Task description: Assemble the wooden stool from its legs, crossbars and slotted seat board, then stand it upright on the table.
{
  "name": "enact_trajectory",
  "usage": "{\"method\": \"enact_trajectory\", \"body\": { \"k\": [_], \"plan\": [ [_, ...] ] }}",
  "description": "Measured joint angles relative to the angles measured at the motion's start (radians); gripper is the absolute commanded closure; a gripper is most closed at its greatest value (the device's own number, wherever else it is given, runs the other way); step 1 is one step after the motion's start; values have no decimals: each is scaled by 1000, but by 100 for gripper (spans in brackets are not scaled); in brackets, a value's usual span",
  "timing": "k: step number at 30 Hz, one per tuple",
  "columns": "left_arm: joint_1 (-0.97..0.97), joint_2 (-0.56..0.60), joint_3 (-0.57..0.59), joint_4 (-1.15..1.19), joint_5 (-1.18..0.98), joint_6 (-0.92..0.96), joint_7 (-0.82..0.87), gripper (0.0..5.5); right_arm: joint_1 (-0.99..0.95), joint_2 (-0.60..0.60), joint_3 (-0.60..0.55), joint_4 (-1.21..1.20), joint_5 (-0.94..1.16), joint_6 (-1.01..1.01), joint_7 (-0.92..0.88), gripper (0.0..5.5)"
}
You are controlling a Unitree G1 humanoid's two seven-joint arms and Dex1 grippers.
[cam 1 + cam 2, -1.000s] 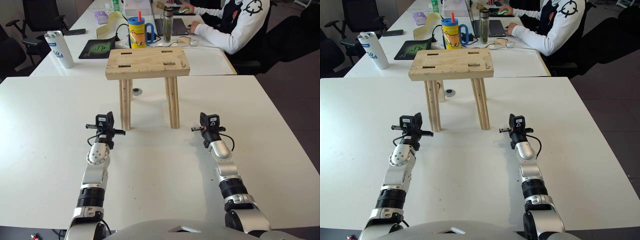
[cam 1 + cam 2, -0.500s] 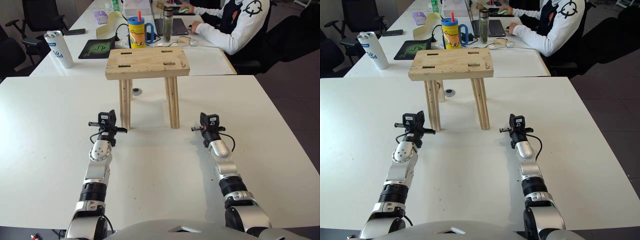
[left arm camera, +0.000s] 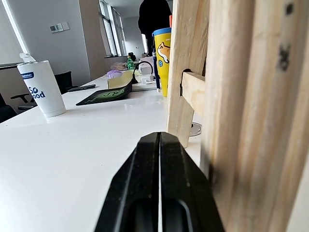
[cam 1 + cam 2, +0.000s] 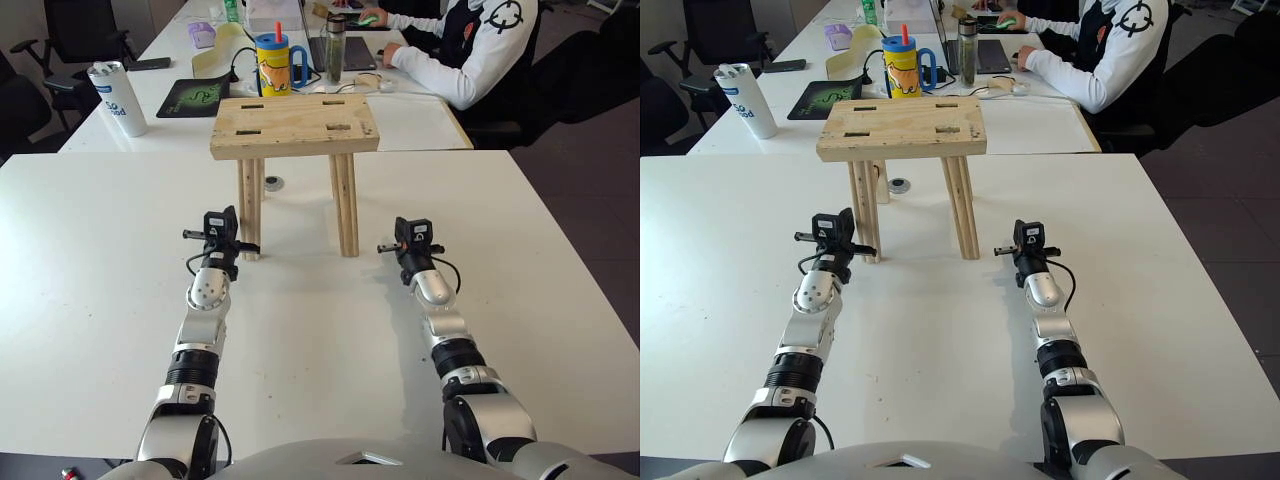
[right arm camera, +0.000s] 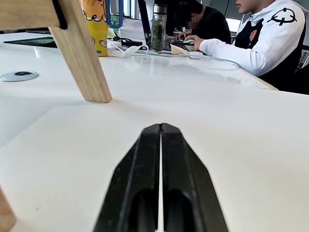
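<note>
White tabletop [image 4: 90, 330], matte, evenly lit. Second white table [image 4: 425, 122] butts against its far edge, carrying a white cup [image 4: 118, 98], yellow tumbler [image 4: 273, 62] and dark mousepad [image 4: 193, 97]. Black office chairs [image 4: 75, 35] far left. Dark floor [image 4: 585, 190] at right. Grey wall [image 3: 63, 53] beyond.

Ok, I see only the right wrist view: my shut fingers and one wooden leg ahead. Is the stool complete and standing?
Observer: Yes. The stool is assembled and stands upright on the table, seat on top.
Operator: Where is the left gripper?
Observer: The left gripper is shut and low over the table, close beside the stool's front left leg, on its outer side.
</note>
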Motion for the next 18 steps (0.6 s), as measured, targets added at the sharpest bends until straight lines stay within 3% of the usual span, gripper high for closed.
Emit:
{"method": "enact_trajectory", "body": {
  "k": [18],
  "plan": [
    [7, -13, 1, -2, -20, -19, -12, 550, -4, 2, -6, 25, 15, -5, 12, 547]
  ]
}}
